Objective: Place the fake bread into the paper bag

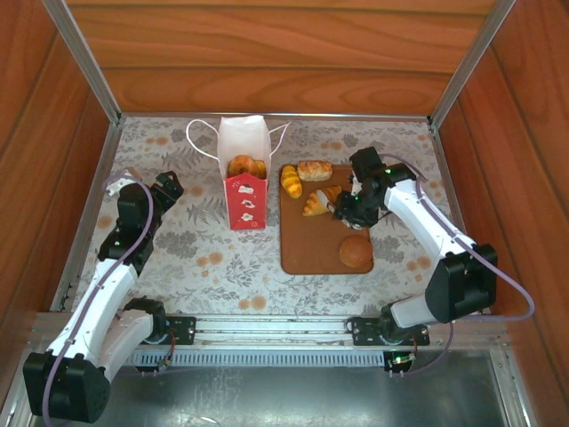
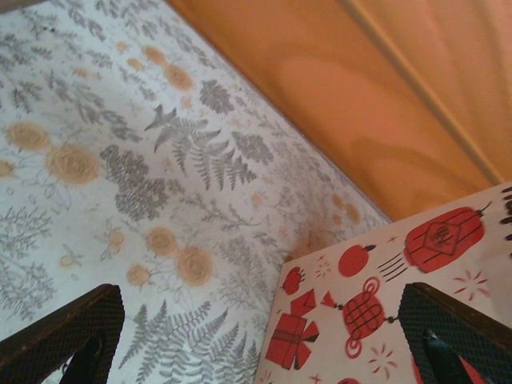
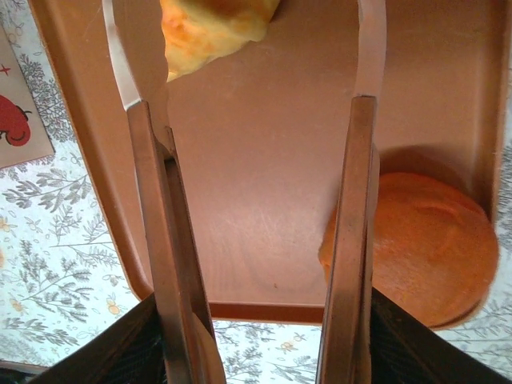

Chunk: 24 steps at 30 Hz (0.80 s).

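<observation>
Sitting in the open top of the paper bag (image 1: 244, 203) is a ring doughnut (image 1: 246, 166), golden-brown and just below the white rim. The bag stands upright on the flowered table (image 1: 204, 258), white above and red below, with its white cord handles (image 1: 197, 133) splayed out to either side.

Just beside the bag, on its right in the top view, lies a brown tray (image 1: 311, 249) holding 4 more pastries. A yellow croissant (image 1: 291, 181) and an oval roll (image 1: 315, 170) lie at the far end. A striped croissant (image 1: 318, 201) lies near the middle, and a round brown bun (image 1: 356, 252) sits alone by the near right corner.

The right gripper (image 1: 348, 206) hovers over the tray's right side, clamped on a pair of tongs (image 1: 336, 206) that point at the striped croissant. In the right wrist view the tongs (image 3: 352, 240) stand spread, wooden handles giving way to metal blades. One end of the striped croissant (image 3: 212, 24) shows between the 2 blades; whether they touch it I cannot tell. The bun (image 3: 432, 248) is partly behind the right-hand arm of the tongs, and the tray (image 3: 264, 200) runs beneath them. A corner of the bag (image 3: 20, 112) shows at the left edge.

The left gripper (image 1: 171, 187) hangs over the table to the left of the bag, apart from it. In its wrist view the left gripper (image 2: 260, 320) has its fingers (image 2: 72, 336) spread wide with nothing between them. The bag's red printed side (image 2: 376, 304) stands close by the right-hand finger, and the wooden wall (image 2: 360, 80) stands behind.
</observation>
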Tool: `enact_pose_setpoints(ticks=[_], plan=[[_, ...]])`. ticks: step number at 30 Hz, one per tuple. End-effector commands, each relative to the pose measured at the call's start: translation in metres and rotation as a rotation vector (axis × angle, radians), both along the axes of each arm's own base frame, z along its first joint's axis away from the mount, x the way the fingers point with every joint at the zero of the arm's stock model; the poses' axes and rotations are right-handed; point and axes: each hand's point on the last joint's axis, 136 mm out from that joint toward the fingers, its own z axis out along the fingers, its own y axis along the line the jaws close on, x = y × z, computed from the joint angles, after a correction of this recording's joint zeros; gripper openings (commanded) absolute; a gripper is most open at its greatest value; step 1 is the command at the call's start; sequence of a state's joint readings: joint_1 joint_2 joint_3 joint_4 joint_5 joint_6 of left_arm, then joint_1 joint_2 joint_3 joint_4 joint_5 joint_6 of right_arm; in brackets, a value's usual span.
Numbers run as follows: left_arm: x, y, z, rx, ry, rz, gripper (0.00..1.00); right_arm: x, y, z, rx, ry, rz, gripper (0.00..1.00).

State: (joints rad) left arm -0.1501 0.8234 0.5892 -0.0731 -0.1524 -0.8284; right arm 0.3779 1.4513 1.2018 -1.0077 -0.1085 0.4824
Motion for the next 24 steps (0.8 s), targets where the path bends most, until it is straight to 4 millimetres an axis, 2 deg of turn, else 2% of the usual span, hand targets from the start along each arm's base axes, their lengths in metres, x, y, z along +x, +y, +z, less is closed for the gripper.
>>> enact_pose_setpoints(ticks=[1,5,13,19,24], plan=[[0.002,0.003,0.006,0.022,-0.016,0.004,0.94,0.007,0.014,0.004,0.080,0.002,0.003,0.57],[0.001,0.003,0.000,0.017,-0.009,0.010,0.94,0.009,0.020,0.002,0.097,0.030,0.025,0.56],[-0.002,0.004,0.005,0.025,-0.022,0.008,0.94,0.018,0.023,-0.004,0.090,0.039,0.018,0.54],[-0.006,0.005,0.006,0.022,-0.029,0.012,0.94,0.019,0.014,-0.010,0.025,0.056,0.021,0.50],[-0.008,0.007,0.010,0.037,-0.033,0.012,0.94,0.014,0.007,-0.006,-0.004,0.055,0.029,0.43]])
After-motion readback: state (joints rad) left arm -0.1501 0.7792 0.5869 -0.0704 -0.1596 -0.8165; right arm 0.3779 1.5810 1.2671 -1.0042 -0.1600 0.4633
